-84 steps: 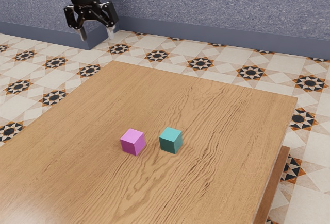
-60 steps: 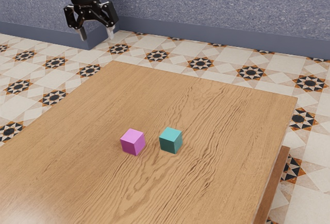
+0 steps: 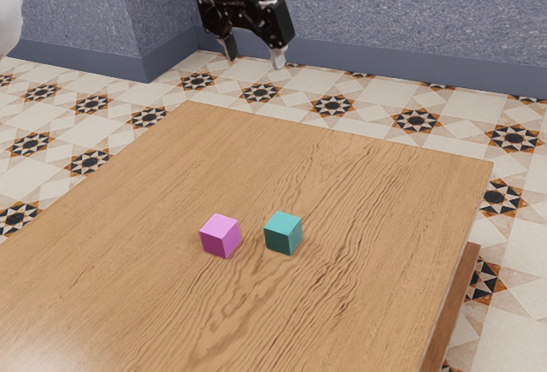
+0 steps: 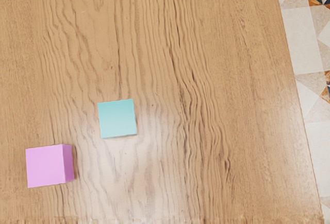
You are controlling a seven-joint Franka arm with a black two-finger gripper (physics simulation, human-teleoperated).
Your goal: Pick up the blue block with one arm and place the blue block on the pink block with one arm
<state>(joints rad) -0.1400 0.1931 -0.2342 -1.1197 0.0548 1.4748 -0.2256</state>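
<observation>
Tool (image 3: 254,57) has shifted toward the exterior view's right, high above the desk (image 3: 359,184), jaws wide and empty — blue block (image 3: 283,233), pink block (image 3: 220,235) unmoved. Approach begun; grasp outstanding.

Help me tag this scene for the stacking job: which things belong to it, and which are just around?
For the job: blue block (it looks teal), pink block, gripper, open and holding nothing.
Just around: wooden table, tiled floor, grey wall.
</observation>
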